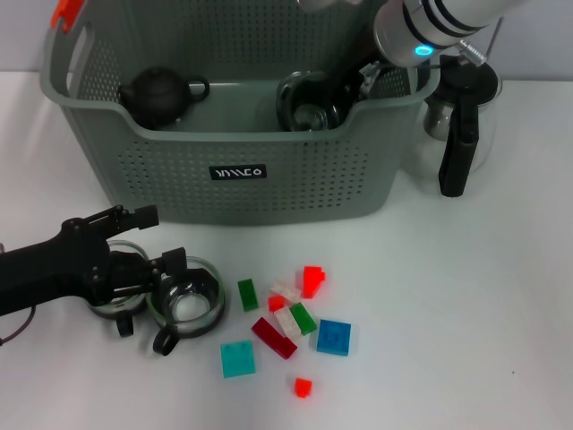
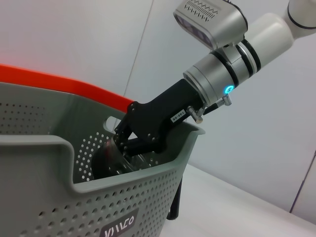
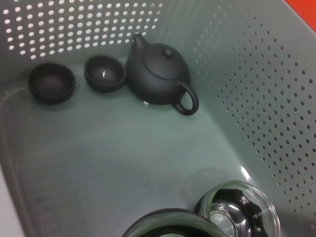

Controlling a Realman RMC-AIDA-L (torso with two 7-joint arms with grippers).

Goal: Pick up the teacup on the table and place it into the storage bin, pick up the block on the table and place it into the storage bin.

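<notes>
The grey-green storage bin (image 1: 224, 184) stands at the back centre. My right gripper (image 1: 347, 88) reaches into its right end, shut on a glass teacup (image 1: 307, 106) held low inside; the left wrist view shows its black fingers (image 2: 129, 140) clamped on that cup (image 2: 109, 159), and the cup (image 3: 238, 213) sits close under the right wrist camera. Another glass teacup (image 1: 185, 302) stands on the table at the front left, just beside my left gripper (image 1: 152, 240), which is open. Several coloured blocks lie to its right, among them a green block (image 1: 247, 294), a blue block (image 1: 333, 337) and a cyan block (image 1: 237, 359).
Inside the bin are a dark teapot (image 3: 160, 74) and two small dark cups (image 3: 51, 83) at the left end. A glass pitcher with a black handle (image 1: 458, 125) stands on the table right of the bin. A second glass piece (image 1: 115, 311) lies under my left gripper.
</notes>
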